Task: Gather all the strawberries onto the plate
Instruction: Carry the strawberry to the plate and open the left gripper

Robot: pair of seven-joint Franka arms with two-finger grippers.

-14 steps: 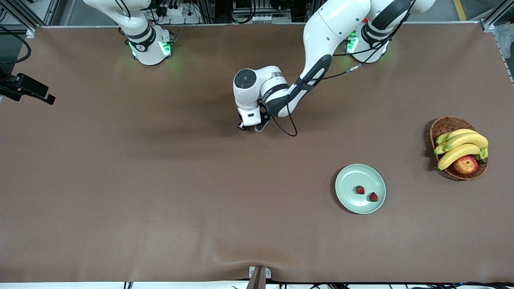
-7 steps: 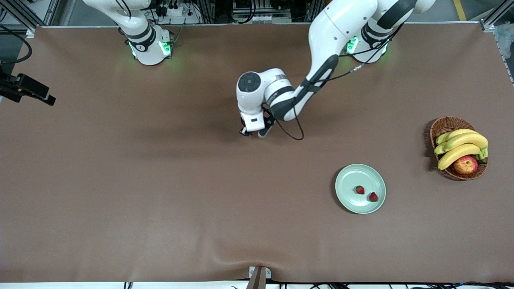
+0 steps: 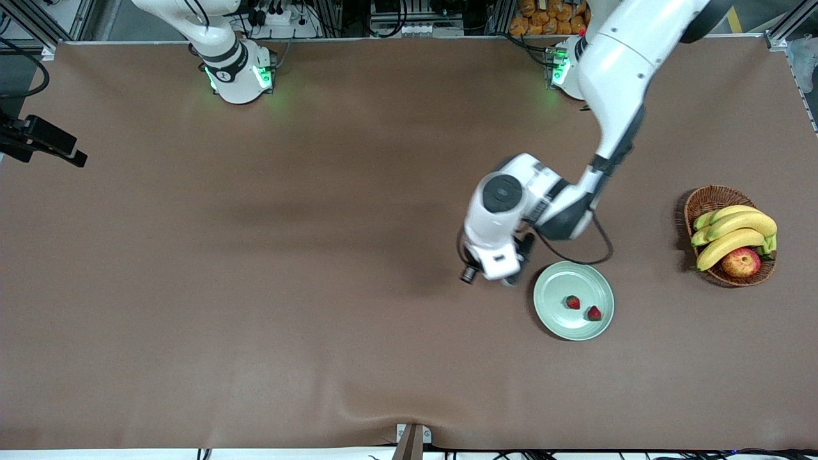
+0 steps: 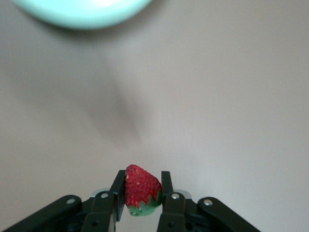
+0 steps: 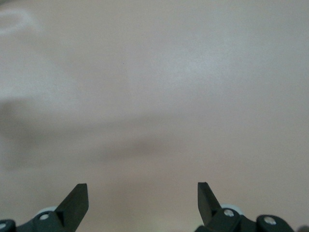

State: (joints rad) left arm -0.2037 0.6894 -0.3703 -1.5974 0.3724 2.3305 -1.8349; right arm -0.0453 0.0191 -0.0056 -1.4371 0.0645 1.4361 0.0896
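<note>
**Inventory: table, two arms, three berries**

Hidden or cut off: in the front view the left arm's wrist covers its own fingers and what they hold. The right arm is cut off past its base; its gripper shows at the front view's left edge and in its wrist view. The left wrist view shows just a blurred arc of the plate.

- Right gripper (image 5: 142, 203): waiting, fingers wide apart, nothing between them, bare tabletop below.
- Left gripper (image 4: 142, 195): clamped on a strawberry (image 4: 141, 189), tip outward, green cap toward the palm. It hangs over the tabletop (image 3: 255, 255) just beside the plate's rim.
- Plate (image 3: 556, 291): mint green, near the middle of the table's half at the left arm's end. Two strawberries (image 3: 572, 302) lie on it, close together but apart.
- Basket (image 3: 706, 199): wicker, near the table edge at the left arm's end, holding bananas (image 3: 735, 233) and an apple (image 3: 741, 262).
</note>
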